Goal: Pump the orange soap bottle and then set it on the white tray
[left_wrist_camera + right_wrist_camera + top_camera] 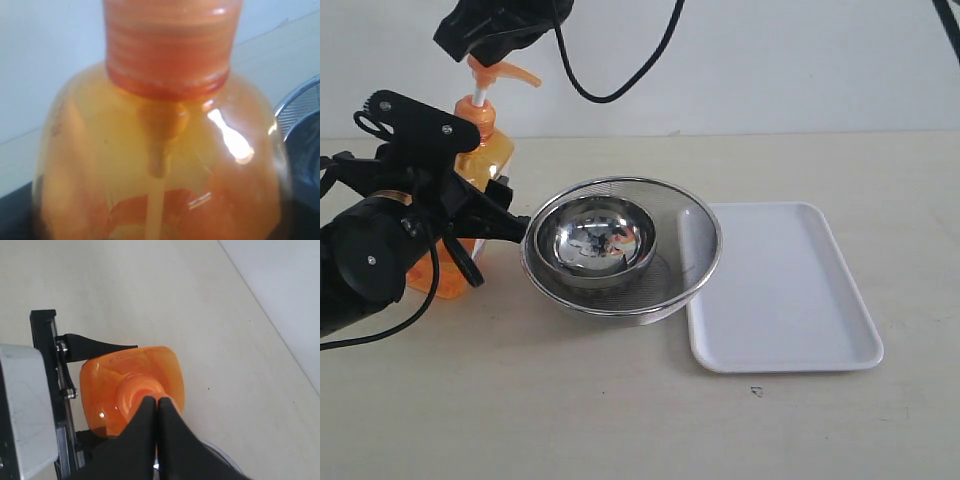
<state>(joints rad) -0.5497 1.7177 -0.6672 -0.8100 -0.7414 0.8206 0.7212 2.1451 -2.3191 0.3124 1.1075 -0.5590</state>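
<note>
**A:** Two grippers are listed. How is each one found?

**B:** Item one, left gripper (pixel 510 205): the jaws are set partway apart and clamped around the body of the orange soap bottle (pixel 490 150), with a finger (pixel 100 346) pressed to its side. Item two, right gripper (pixel 157 401): the fingers are brought fully together with nothing held between them, and the tips are set on top of the pump head (pixel 505 70).

**A:** Where is the bottle entered?

**B:** Tilted to the right in the left gripper's hold, with the white stem showing. It is just beside the mesh bowl (pixel 698 235) and well apart from the white tray (pixel 790 300), and the bowl is placed between the two.

**A:** Containers and contents?

**B:** Mesh bowl: one smaller polished steel bowl (pixel 595 240) is seated inside. White tray: laid flat, with its left rim right against the mesh bowl. Whether they touch cannot be told.
</note>
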